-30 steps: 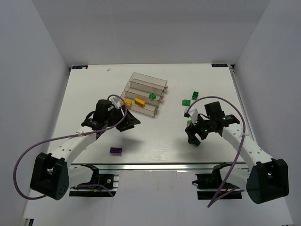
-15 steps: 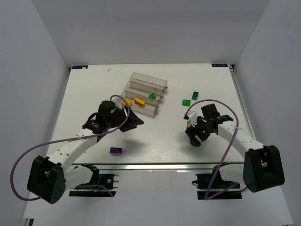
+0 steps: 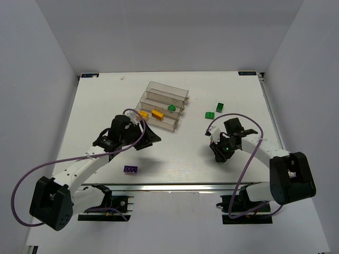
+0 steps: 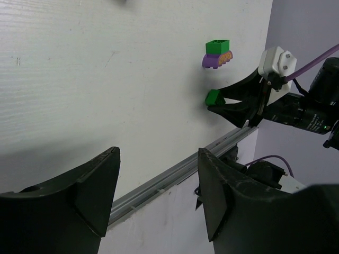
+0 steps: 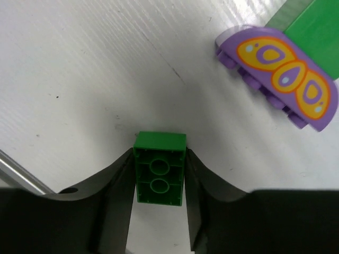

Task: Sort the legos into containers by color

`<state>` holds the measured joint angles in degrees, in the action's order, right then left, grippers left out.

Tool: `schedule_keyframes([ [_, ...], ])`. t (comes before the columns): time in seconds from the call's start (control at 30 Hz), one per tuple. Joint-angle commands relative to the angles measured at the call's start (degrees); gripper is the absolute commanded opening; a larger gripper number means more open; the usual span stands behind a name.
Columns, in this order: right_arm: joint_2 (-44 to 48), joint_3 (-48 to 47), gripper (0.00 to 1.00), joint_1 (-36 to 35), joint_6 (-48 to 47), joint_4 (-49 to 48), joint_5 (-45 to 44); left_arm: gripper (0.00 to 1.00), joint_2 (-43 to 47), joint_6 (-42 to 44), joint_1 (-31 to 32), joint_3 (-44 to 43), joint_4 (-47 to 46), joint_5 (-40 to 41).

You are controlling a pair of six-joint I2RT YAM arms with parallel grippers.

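My right gripper is shut on a green lego, its jaws pressed against both long sides, the brick's hollow underside facing the camera, low over the table. The left wrist view shows that green lego at the right gripper's tips. My left gripper is open with nothing in it and hovers in front of the containers. In them lie two yellow legos and a green one. A purple lego lies near the front edge.
Beside the right gripper lies a curved purple piece with a yellow-orange pattern, with a green brick against it. Two green bricks lie right of the bins. A metal rail runs along the table's near edge.
The right jaws have come together on the green lego, and that arm has shifted slightly inward. The left gripper has opened a little wider.
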<state>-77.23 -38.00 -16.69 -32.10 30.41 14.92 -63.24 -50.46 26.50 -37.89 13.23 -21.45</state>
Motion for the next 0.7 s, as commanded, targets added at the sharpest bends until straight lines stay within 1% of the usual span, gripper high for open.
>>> schedule_keyframes([
  [0.0, -0.55, 0.73, 0.36, -0.19, -1.04, -1.76, 0.46, 0.7, 1.63, 0.01, 0.31, 0.62, 0.12, 0.97],
  [0.03, -0.12, 0.56, 0.32, -0.1, -1.56, -1.41, 1.07, 0.7, 1.63, 0.01, 0.31, 0.62, 0.21, 1.06],
  [0.07, 0.15, -0.49, 0.22, -0.1, -2.7, -0.45, 2.73, 0.7, 1.54, 0.09, 0.31, 0.62, 0.3, 0.97],
  [0.13, 2.07, -2.25, 0.11, 0.16, -3.93, 0.96, 5.11, 0.7, 1.46, 0.1, 0.31, 0.62, 0.39, 0.97],
  [0.17, 2.78, -3.47, 0.02, -0.01, -5.77, 1.92, 8.86, 0.7, 1.46, 0.01, 0.31, 0.71, 0.39, 1.06],
  [0.2, 3.22, -7.14, 0.0, -0.19, -6.57, 4.54, 10.64, 0.7, 1.54, 0.01, 0.31, 0.89, 0.3, 1.06],
  [0.27, 3.58, -11.81, 0.0, -0.36, -8.24, 6.14, 14.85, 0.7, 1.63, 0.01, 0.31, 0.97, 0.39, 1.41],
  [0.3, 3.23, -16.62, 0.0, -0.36, -8.16, 6.24, 18.79, 0.7, 1.98, 0.09, 0.31, 1.06, 0.39, 1.67],
  [0.37, 0.17, -21.57, 0.0, -1.23, -6.76, 4.14, 21.54, 0.7, 2.16, 0.01, 0.31, 1.24, 0.39, 2.38],
  [0.4, -1.15, -24.03, 0.0, -1.42, -3.44, 2.91, 21.82, 0.7, 2.51, -0.08, 0.31, 1.24, 0.65, 2.55],
  [0.43, -4.91, -28.84, 0.0, -2.29, -1.41, -0.76, 21.73, 0.7, 2.51, -0.08, 0.31, 1.15, 0.74, 2.9],
  [0.47, -6.95, -31.06, 0.0, -2.47, 0.7, -2.53, 20.69, 0.7, 2.51, -0.08, 0.31, 1.15, 1.09, 3.17],
  [0.5, -11.32, -33.26, 0.0, -3.34, 5.59, -4.64, 19.98, 0.7, 2.77, -0.17, 0.31, 0.8, 1.7, 3.35],
  [0.53, -13.71, -37.81, 0.0, -3.61, 7.47, -7.45, 19.71, 0.7, 2.77, -0.17, 0.31, 0.71, 2.14, 3.61],
  [0.57, -16.26, -40.29, 0.0, -4.22, 9.31, -8.69, 18.75, 0.7, 2.95, -0.08, 0.31, 0.54, 2.84, 3.78],
  [0.6, -18.37, -42.49, 0.0, -4.93, 13.16, -10.18, 18.05, 0.7, 3.21, -0.08, 0.31, 0.36, 3.2, 3.96],
  [0.63, -23.0, -47.12, 0.0, -5.19, 14.51, -11.16, 17.69, 0.7, 3.91, -0.08, 0.31, 0.27, 3.55, 4.22],
  [0.67, -25.14, -49.34, 0.0, -5.55, 15.65, -12.38, 16.65, 0.7, 4.09, -0.08, 0.31, 0.18, 3.9, 4.66],
])
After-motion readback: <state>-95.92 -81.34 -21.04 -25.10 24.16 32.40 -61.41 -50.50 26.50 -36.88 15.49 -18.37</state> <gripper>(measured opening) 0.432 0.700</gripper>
